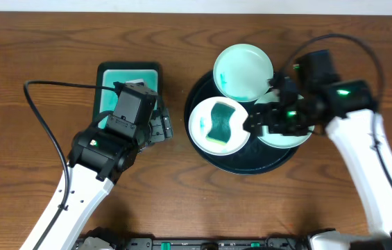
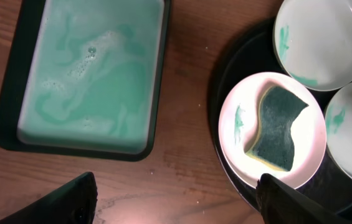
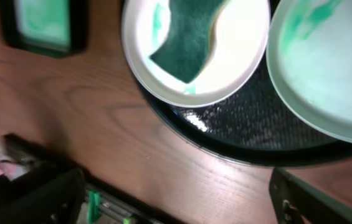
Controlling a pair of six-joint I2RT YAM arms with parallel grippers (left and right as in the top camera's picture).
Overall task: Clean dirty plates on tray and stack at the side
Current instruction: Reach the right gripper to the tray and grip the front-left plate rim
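Beside the tray point(image 1: 244, 167) rim — left tool point(image 1: 162, 129) wide open; right tool point(image 1: 261, 119) open over a plate point(image 1: 284, 139).

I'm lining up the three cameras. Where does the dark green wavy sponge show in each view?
Overhead: the dark green wavy sponge lies right of centre.
Left wrist: right of centre.
Right wrist: top middle, cut by the edge.
Shared landmark: the round black tray under its white plate.
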